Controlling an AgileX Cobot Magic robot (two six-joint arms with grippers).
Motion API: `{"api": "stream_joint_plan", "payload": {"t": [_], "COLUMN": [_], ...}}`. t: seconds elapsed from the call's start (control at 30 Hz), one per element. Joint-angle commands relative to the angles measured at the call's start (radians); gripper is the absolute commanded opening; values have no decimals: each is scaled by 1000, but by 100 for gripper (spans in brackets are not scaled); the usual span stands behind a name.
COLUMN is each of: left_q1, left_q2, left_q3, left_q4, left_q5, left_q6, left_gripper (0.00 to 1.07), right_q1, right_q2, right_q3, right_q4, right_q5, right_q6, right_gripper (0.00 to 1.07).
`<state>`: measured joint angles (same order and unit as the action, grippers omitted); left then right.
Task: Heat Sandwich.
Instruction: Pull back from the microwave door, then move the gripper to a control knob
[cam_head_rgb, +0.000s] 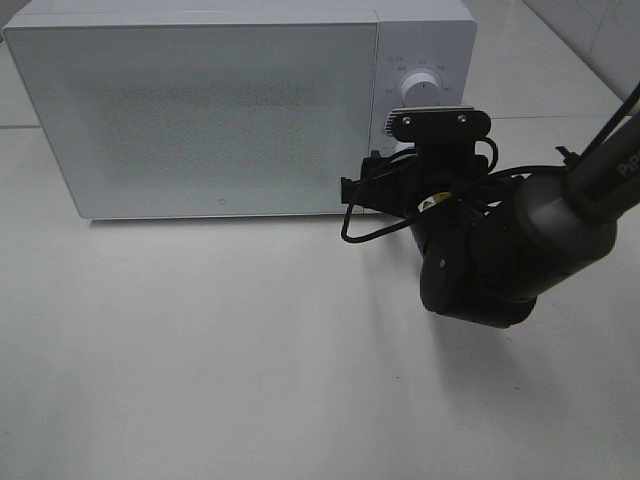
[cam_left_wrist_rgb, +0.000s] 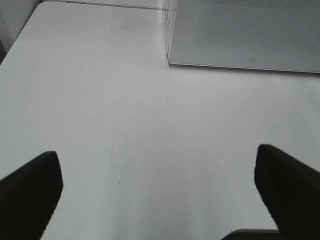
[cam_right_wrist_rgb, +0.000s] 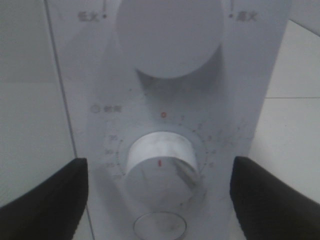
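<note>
The microwave (cam_head_rgb: 220, 110) stands at the back edge of the bench (cam_head_rgb: 200, 350) with its door closed. No sandwich is in sight; it may be inside, but the frosted door hides that. The right fingers (cam_right_wrist_rgb: 45, 200) are spread wide on either side of the lower dial (cam_right_wrist_rgb: 160, 165), gripping nothing. The dial's red mark lines up with zero, so heating seems not yet started. Setting the time looks to be what is left. The left fingers (cam_left_wrist_rgb: 30, 185) hang wide open and empty over bare bench.
</note>
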<state>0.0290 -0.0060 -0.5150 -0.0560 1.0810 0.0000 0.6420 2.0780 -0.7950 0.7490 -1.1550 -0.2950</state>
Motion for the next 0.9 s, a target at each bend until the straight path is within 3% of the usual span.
{"api": "stream_joint_plan", "payload": {"t": [0.03,0.47,0.63,0.83,0.9], "left_q1": [2,2,2,2,2], "left_q2": [-16,-16,-16,-16,-16], "left_q3": [2,2,2,2,2], "left_q4": [-11,-11,-11,-11,-11], "left_q5": [-13,-13,-13,-13,-13], "left_q6": [0,0,0,0,0], "left_gripper": [99,99,99,99,99], "right_q1": [-13,-25,-25,-25,-25], "right_q2": [7,7,8,8,8], "right_q3": [-17,-34,-34,-34,-34], "right_q4": [1,-22,-23,-23,-26], "right_q5": [-13,-6,3,15,20], "right_q6": [-7,-7,-6,0,0], "right_gripper": [76,76,71,44,24]}}
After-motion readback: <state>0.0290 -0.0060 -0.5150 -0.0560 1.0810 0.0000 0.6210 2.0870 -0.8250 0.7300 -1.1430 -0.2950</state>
